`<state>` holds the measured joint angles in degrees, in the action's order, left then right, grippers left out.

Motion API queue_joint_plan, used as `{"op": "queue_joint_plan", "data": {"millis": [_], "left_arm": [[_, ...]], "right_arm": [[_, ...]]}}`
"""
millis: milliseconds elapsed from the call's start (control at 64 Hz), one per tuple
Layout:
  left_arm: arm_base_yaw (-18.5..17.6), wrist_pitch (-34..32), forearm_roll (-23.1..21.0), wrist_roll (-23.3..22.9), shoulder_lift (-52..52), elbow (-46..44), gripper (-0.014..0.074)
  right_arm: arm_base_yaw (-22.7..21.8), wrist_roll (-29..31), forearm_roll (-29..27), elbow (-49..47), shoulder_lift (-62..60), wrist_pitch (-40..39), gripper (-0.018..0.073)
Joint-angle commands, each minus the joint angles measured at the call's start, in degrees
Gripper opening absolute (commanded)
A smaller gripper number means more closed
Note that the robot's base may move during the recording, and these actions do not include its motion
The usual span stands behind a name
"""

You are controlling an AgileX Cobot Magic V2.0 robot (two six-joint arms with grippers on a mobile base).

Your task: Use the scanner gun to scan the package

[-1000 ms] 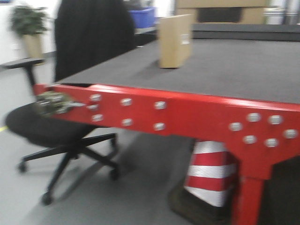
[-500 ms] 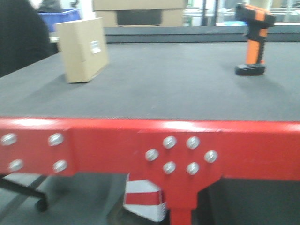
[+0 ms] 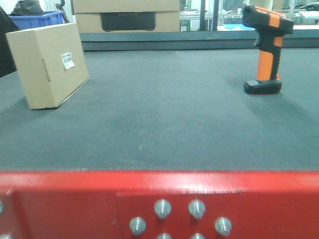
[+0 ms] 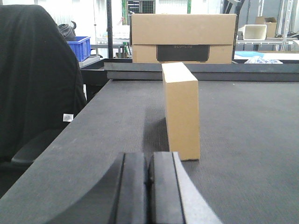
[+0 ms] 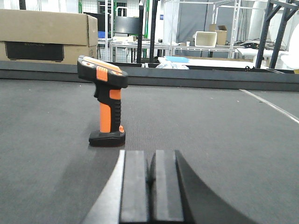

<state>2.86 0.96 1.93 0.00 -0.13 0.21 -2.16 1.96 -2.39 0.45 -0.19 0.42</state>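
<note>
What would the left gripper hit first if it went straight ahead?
Probably the package, standing on edge ahead and slightly right of the left gripper; it might only clip the corner.

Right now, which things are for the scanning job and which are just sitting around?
For the job:
- the package, standing on its edge
- the scanner gun, upright on its base
- the left gripper and the right gripper, both shut and empty

Just lying about:
- the big cardboard box with the dark panel
- the blue bin
- the black chair
</note>
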Motion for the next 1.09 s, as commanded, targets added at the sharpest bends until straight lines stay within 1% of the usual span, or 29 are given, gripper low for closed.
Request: {"op": "queue_joint_plan", "data": {"millis": [0,1079], "left_arm": [[-0.27,-0.96,-0.02,-0.42,0.13,-0.21,-0.0092],[-0.27,-0.96,-0.02,-0.42,0.13,-0.21,-0.0092]], "right_arm": [[-0.02,0.16,0.21,-0.45,0.19,-1.27,-0.0162],[-0.02,0.16,0.21,-0.45,0.19,-1.27,-0.0162]]}}
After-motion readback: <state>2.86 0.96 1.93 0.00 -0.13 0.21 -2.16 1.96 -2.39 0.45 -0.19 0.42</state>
